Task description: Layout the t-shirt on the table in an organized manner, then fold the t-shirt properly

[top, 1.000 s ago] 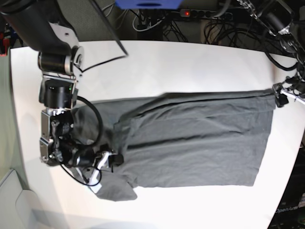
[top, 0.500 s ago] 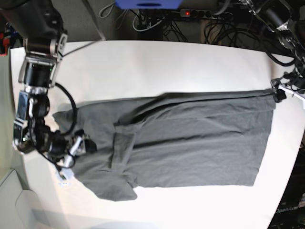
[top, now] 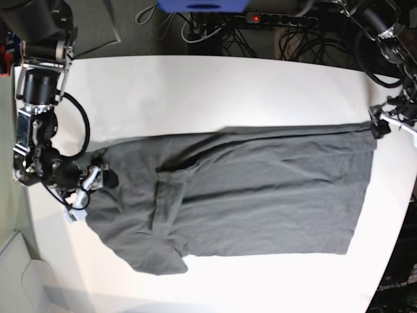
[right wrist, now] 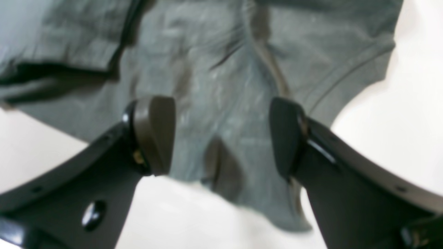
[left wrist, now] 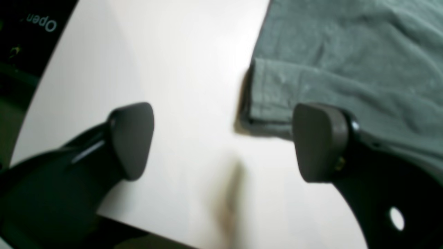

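The dark grey t-shirt (top: 260, 195) lies spread across the white table (top: 228, 91), with a sleeve folded over near its left-middle. My right gripper (top: 91, 194) hovers at the shirt's left edge. In the right wrist view the right gripper (right wrist: 219, 136) is open above the wrinkled t-shirt (right wrist: 225, 69), with nothing between its fingers and bare table (right wrist: 408, 103) to the side. My left gripper (top: 386, 125) sits at the shirt's far right corner. In the left wrist view the left gripper (left wrist: 225, 138) is open over bare table (left wrist: 155, 52), just beside the hem corner of the t-shirt (left wrist: 346, 52).
Cables and a power strip (top: 280, 19) run behind the table's far edge, next to a blue object (top: 202, 5). A pale grey unit (top: 19, 274) sits off the near left corner. The table edge lies close under the left gripper.
My right arm has swung left and up in the base view, drawing the shirt's left part out flatter, and its jaws have opened. The left arm has stayed put.
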Motion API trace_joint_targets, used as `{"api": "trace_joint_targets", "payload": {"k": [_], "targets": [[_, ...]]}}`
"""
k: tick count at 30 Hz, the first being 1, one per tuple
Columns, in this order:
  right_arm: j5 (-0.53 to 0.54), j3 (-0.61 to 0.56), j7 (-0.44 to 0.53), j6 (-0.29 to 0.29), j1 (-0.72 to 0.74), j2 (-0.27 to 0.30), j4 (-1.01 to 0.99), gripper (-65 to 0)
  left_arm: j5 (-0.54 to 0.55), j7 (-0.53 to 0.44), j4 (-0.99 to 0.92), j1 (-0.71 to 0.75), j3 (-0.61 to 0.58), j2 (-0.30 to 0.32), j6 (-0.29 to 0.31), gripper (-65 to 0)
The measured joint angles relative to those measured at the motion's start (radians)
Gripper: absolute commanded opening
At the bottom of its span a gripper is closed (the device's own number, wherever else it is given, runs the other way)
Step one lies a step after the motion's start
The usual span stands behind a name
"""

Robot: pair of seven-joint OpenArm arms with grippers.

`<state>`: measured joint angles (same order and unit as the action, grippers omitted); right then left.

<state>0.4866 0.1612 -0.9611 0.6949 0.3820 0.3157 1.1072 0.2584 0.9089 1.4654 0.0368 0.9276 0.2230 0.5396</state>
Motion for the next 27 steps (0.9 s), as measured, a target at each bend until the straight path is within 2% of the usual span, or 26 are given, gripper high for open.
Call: {"api": "trace_joint_targets", "payload": {"k": [4, 14, 20, 27], "targets": [[-0.011, -0.005, 0.019, -0.001, 0.042, 0.008, -0.083, -24.5, 0.000, 0.000, 0.000, 0.002, 0.000, 0.001, 0.000, -3.2], [-0.010, -0.009, 0.077, -0.001, 0.094, 0.003, -0.086, -24.5, 0.000, 0.000, 0.000, 0.002, 0.000, 0.002, 0.000, -3.2], [-0.076, -0.068, 0.200, 0.000, 0.153, -0.002, -0.211, -24.5, 0.000, 0.000, 0.000, 0.002, 0.000, 0.002, 0.000, -3.2], [-0.133, -0.066, 0.249, -0.001, 0.164, 0.002, -0.260, -24.8, 0.000, 0.000, 0.000, 0.002, 0.000, 0.004, 0.000, -3.2]]}}
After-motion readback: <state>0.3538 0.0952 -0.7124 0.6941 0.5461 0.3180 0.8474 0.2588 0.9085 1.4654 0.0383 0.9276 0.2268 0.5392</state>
